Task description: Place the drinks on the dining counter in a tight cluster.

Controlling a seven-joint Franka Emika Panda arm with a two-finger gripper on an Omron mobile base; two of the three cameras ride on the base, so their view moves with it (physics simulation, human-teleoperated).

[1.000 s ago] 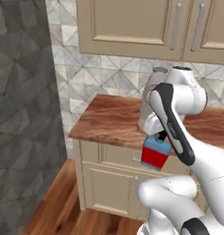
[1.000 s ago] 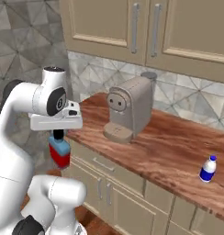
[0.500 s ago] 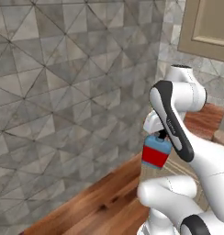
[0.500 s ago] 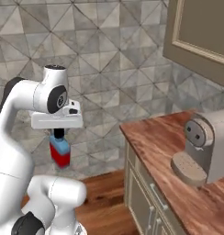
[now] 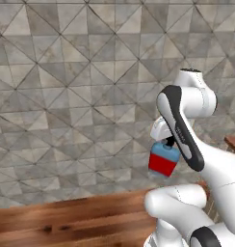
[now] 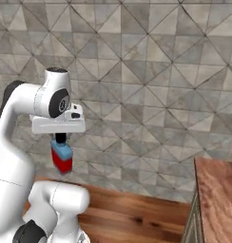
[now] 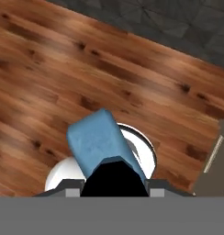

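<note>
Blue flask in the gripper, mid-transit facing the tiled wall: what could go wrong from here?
1. The gripper pinches the blue flask only at its black cap, with the body hanging tilted below. A swing or a jolt could make it slip or twist out.
2. Under it lies bare wooden floor, not a counter, so a drop would likely mean a long fall.
3. The counter corner sits close on the right; a turn of the base could clip it.
</note>
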